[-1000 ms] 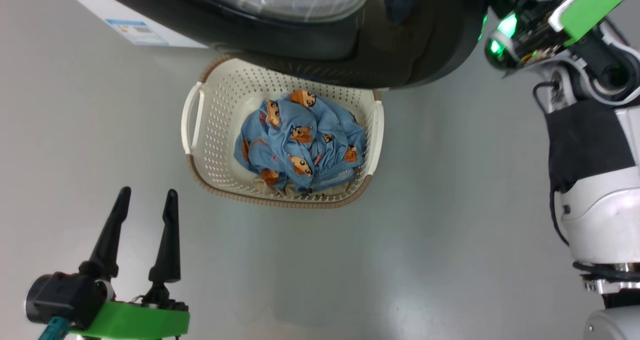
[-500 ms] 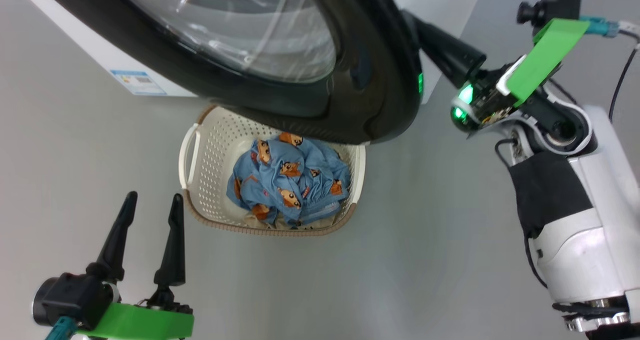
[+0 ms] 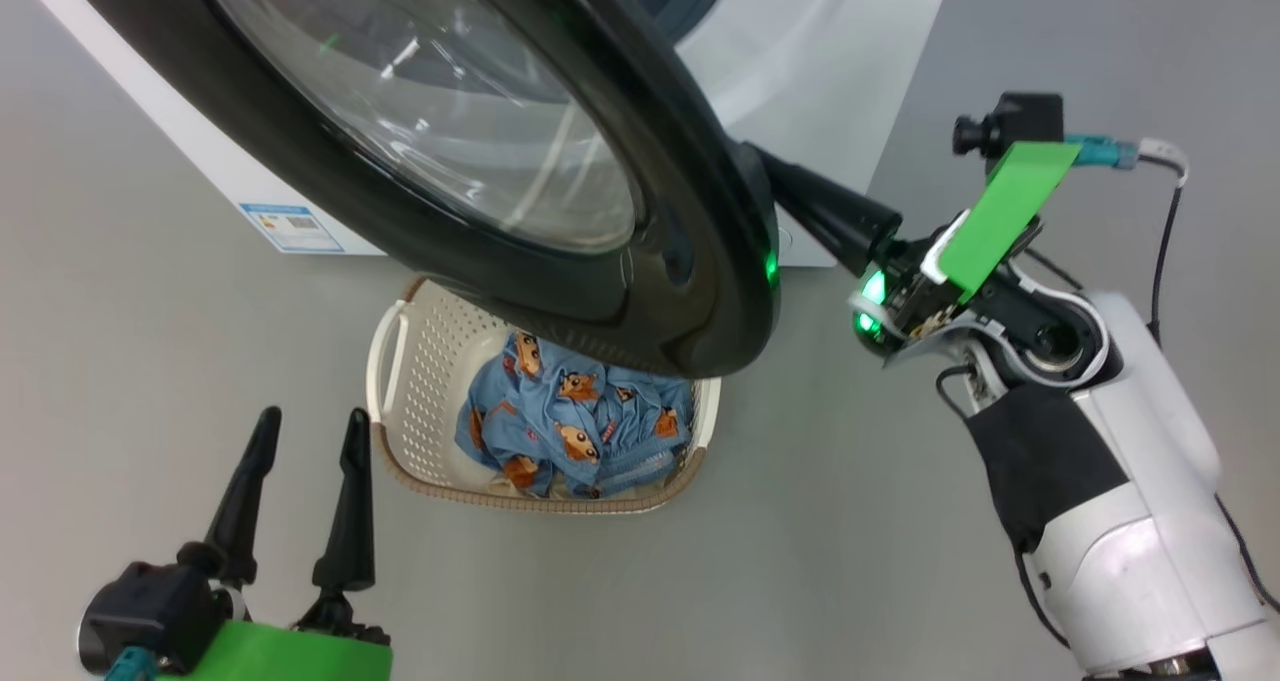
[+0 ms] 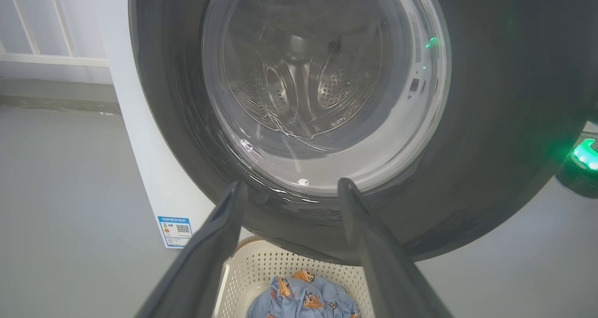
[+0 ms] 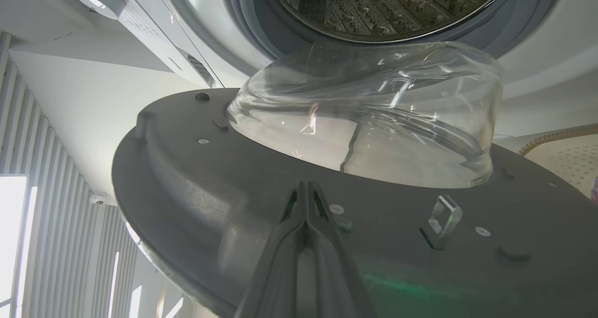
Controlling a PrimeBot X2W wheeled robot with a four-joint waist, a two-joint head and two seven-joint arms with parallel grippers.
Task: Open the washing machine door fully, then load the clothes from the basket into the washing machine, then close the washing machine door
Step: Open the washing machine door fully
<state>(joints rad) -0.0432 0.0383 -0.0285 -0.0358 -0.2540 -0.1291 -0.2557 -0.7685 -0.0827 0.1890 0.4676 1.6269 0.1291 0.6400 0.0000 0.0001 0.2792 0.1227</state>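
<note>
L claw (image 3: 312,416) sits low at 7 o'clock in head view, nearest the robot, wrist level, both fingers pointing to 12 and standing well apart w/ nothing between. In L wrist view they frame the lower rim of the washing machine door (image 4: 490,122). Just beyond, at 6 o'clock, basket (image 3: 420,381) stands on the grey floor (image 3: 820,521), long axis running 9-to-3. Clothes (image 3: 575,431) are bunched inside: blue print garment on top, a pale one under it at the near edge. R arm comes in from 4 o'clock: white forearm (image 3: 1130,521) rises to a bent wrist at 3, then R claw (image 3: 780,171) reaches toward 10 o'clock, fingers pressed together, tips going behind the door's free edge. R wrist view puts those closed tips at the grey inner face, just below the glass bowl (image 5: 369,117); firm contact, can't tell. Door is partly swung out, seen as a slanted oval w/ long axis 10-to-4, glossy outer side facing the head cam, bowl bulging back toward the drum (image 5: 383,10). Its low edge overhangs basket's far end. Farthest, washing machine (image 3: 830,51) sits at 12 to 1 o'clock, blue label (image 3: 292,227) at 9.
</note>
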